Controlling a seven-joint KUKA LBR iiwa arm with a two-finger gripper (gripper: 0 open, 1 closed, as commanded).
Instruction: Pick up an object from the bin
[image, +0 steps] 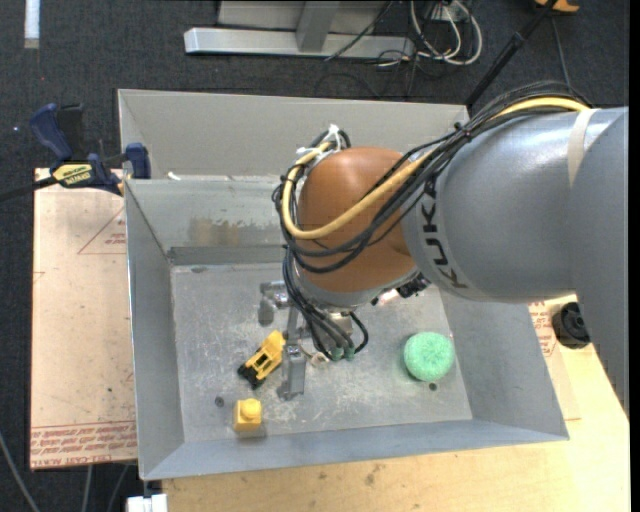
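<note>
A round green foam ball (429, 356) with a rough surface lies on the floor of the grey metal bin (150, 300), towards its right side. A small yellow block (247, 413) sits near the front wall at the left, with a tiny dark scrap (219, 403) just beside it. Beyond the bin, dark carpet (100, 50) carries a grey metal bar (290, 40) and tangled cables (440, 35).

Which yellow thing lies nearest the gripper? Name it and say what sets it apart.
The yellow-and-black toy, right beside the gripper; the smaller plain yellow block lies farther from it.
</note>
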